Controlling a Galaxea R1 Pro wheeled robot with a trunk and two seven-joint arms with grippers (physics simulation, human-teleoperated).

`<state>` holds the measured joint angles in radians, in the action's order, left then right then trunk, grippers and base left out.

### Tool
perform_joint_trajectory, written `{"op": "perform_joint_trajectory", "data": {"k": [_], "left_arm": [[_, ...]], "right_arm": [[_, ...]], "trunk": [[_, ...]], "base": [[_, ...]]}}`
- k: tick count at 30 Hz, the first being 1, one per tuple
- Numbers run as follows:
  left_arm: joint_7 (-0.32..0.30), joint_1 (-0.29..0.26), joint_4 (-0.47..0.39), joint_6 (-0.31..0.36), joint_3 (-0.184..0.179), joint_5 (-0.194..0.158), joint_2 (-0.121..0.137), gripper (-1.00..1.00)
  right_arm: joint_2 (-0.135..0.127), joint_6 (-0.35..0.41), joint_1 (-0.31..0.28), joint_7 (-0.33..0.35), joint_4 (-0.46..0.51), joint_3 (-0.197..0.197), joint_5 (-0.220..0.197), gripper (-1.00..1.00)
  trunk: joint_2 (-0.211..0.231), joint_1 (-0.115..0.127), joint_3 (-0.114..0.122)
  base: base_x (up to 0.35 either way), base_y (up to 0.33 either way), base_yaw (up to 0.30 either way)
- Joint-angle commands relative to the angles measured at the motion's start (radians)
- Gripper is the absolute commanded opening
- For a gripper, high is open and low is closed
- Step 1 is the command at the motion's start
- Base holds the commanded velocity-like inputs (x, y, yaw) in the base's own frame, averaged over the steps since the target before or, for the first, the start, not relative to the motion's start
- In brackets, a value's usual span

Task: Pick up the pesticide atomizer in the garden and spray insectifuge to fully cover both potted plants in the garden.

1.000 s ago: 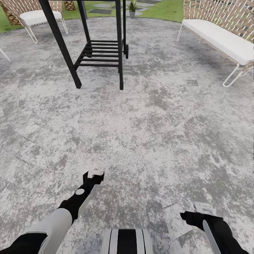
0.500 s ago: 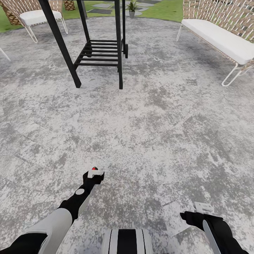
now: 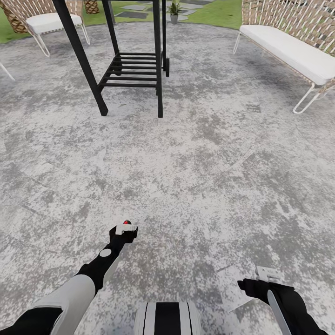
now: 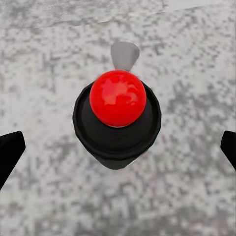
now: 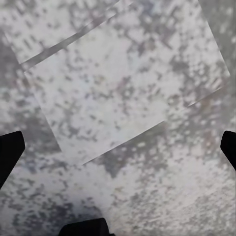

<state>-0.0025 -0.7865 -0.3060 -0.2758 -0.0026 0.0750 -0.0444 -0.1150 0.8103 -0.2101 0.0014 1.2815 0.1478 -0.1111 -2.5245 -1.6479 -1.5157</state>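
Note:
The pesticide atomizer [image 4: 117, 118] appears end-on in the left wrist view, as a red spot on a round dark body with a pale nozzle, over the mottled patio. It is centred between my left fingertips [image 4: 10, 155], which stand wide apart with a gap on each side. In the head view its red spot [image 3: 127, 222] peeks over my left gripper [image 3: 124, 229]; the rest of it is hidden. My right gripper [image 3: 255, 280] hangs open over bare paving, its fingertips [image 5: 11, 150] far apart. One potted plant [image 3: 175, 9] stands far ahead at the lawn's edge.
A black metal table frame [image 3: 135, 70] stands ahead on the left. A wicker bench with a white cushion [image 3: 293, 51] lines the right, and a white-cushioned chair [image 3: 51, 21] is at the far left. Grey stepping slabs [image 3: 132, 15] cross the lawn beyond.
The atomizer's red spot has come into sight above the left gripper's tip, which has stayed still. The view has barely shifted and the right arm is still.

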Motion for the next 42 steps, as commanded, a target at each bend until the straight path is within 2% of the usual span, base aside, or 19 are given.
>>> {"op": "perform_joint_trajectory", "data": {"k": [1,42], "left_arm": [[0.001,0.000,0.001,-0.003,0.001,0.008,0.000,1.00],[0.000,0.000,0.001,-0.003,-0.001,0.008,-0.002,1.00]], "right_arm": [[0.000,0.004,0.000,0.000,0.001,0.001,-0.006,1.00],[0.000,0.004,0.000,0.000,0.001,0.001,-0.006,1.00]], "trunk": [[0.000,0.000,-0.001],[0.000,0.000,0.000]], "base": [[0.000,0.000,0.000],[0.020,0.009,0.000]]}}
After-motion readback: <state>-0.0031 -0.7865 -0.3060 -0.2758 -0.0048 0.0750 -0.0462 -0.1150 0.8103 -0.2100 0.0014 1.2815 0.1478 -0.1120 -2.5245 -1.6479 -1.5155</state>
